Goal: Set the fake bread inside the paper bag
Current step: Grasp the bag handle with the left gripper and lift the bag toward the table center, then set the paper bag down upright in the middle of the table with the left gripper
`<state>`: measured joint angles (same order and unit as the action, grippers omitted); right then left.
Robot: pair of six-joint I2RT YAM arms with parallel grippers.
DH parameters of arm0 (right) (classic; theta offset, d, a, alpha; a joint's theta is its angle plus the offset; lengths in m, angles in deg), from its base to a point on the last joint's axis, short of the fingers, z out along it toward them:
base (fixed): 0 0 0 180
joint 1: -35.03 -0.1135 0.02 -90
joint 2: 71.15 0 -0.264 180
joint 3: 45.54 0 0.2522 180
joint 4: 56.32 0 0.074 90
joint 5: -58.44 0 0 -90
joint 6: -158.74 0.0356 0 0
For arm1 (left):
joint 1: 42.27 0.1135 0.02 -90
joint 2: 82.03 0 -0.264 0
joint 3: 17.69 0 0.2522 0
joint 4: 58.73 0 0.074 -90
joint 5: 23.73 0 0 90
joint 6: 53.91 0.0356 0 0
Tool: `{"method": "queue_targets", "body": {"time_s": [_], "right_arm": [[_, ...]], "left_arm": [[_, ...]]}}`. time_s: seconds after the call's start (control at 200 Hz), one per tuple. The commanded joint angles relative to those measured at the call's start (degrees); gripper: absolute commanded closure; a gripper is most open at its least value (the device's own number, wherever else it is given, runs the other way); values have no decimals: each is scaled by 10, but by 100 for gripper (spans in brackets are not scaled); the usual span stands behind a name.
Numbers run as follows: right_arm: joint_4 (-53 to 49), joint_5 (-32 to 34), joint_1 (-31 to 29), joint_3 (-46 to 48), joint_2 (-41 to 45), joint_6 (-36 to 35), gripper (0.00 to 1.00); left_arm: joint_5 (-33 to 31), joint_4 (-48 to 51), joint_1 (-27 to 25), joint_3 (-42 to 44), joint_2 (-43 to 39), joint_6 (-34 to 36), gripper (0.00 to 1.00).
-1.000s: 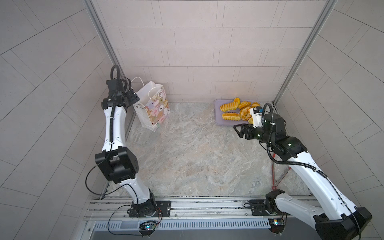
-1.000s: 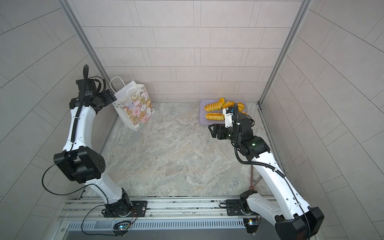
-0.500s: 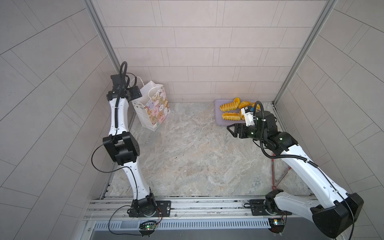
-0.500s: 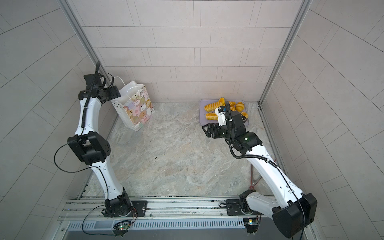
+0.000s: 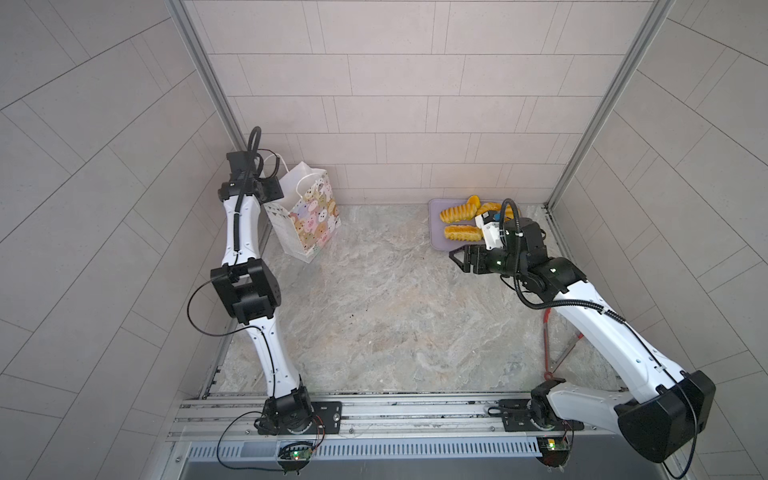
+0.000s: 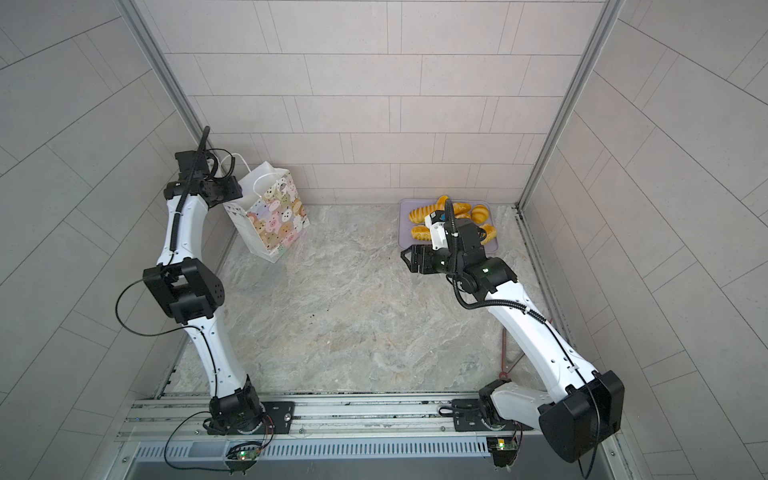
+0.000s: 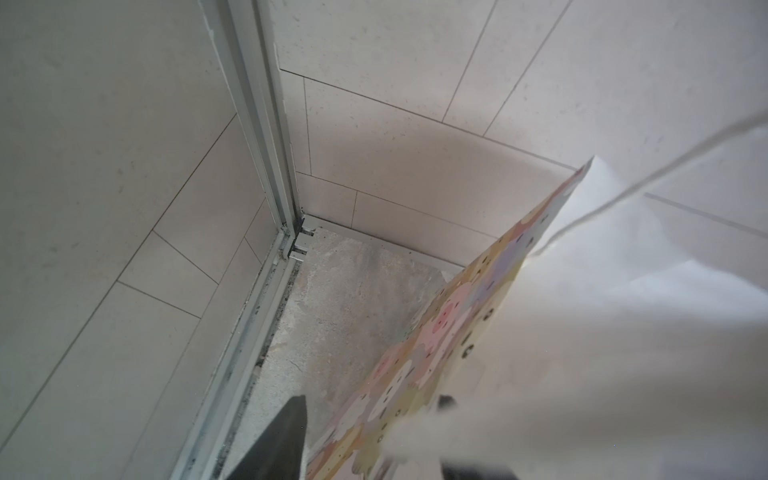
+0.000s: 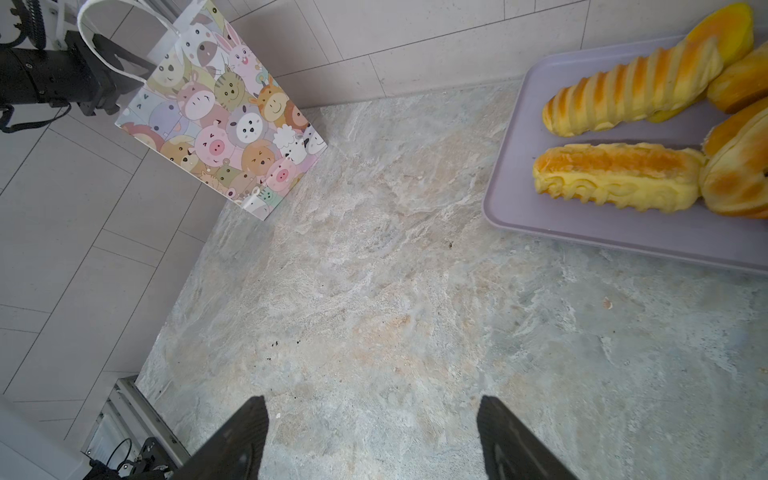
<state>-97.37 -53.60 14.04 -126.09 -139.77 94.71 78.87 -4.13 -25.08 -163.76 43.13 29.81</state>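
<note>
Since the paper bag [image 5: 309, 216] is only thin paper and looks tilted in the far left corner of the tabletop [image 5: 395, 311], the worry I'd have is at its rim. The left hand [image 5: 274, 193] straddles one wall of it, one finger [image 7: 286, 440] outside the printed face and the other just peeking from behind the white paper. A hard pull could crease or tear that wall, or tip the whole bag over. Its jaws stand partway together with the paper between them, but I cannot tell whether they actually pinch it. If the mouth is not spread wide, a long loaf could catch on the edge and drop outside. The fake bread [image 5: 459, 214] all lies on the lilac tray [image 8: 582, 232] at the far right, well apart from the bag. The pieces touch one another, so reaching for one may shove its neighbours. They look glossy, and I'd guess a poor grip would let one slip on the way across. The right hand [image 8: 371, 411] hangs over bare tabletop just beside the tray's near corner, fingers spread wide, holding nothing and touching nothing.
</note>
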Motion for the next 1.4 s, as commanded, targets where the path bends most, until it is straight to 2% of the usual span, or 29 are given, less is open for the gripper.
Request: {"method": "queue_targets", "body": {"time_s": [0.0, 0.14, 0.26, 0.35, 0.45, 0.505, 0.565, 0.635, 0.821, 0.891, 1.046, 1.101, 1.181, 1.226, 1.396], "right_arm": [[0, 5, -3, -11, 2, 6, 19], [0, 12, -3, -14, 2, 16, 22], [-3, 23, -3, -14, 9, 21, 23], [-29, 56, -3, -24, 11, 24, 24], [-70, 93, -3, -43, 9, 25, 24], [-93, 107, -2, -52, 10, 24, 17], [-116, 123, 0, -56, 14, 28, 1], [-126, 129, 10, -48, 26, 45, 1], [-101, 65, 64, 6, 67, 66, 1], [-104, 61, 78, 19, 76, 75, 1], [-120, 61, 82, 24, 80, 67, 1], [-125, 59, 82, 23, 79, 59, 5], [-130, 62, 82, 24, 81, 50, 8], [-132, 63, 82, 26, 84, 47, 9], [-135, 63, 82, 34, 100, 44, 9]], "left_arm": [[7, 7, -6, -19, -3, 5, 57], [10, 20, -8, -19, -10, -9, 77], [25, 43, -9, -17, -23, -29, 87], [50, 60, -8, -4, -43, -50, 93], [60, 69, -16, 44, -88, -71, 100], [61, 68, -22, 86, -125, -77, 100], [66, 66, -26, 134, -168, -89, 100], [79, 62, -27, 195, -224, -109, 100], [113, 54, -31, 360, -384, -160, 100], [109, 62, -42, 413, -445, -181, 100], [57, 86, -113, 492, -554, -218, 100], [38, 86, -153, 516, -581, -242, 100], [-28, 93, -230, 538, -605, -261, 100], [-42, 85, -260, 555, -617, -280, 100], [-86, 51, -330, 620, -647, -349, 100]]}}
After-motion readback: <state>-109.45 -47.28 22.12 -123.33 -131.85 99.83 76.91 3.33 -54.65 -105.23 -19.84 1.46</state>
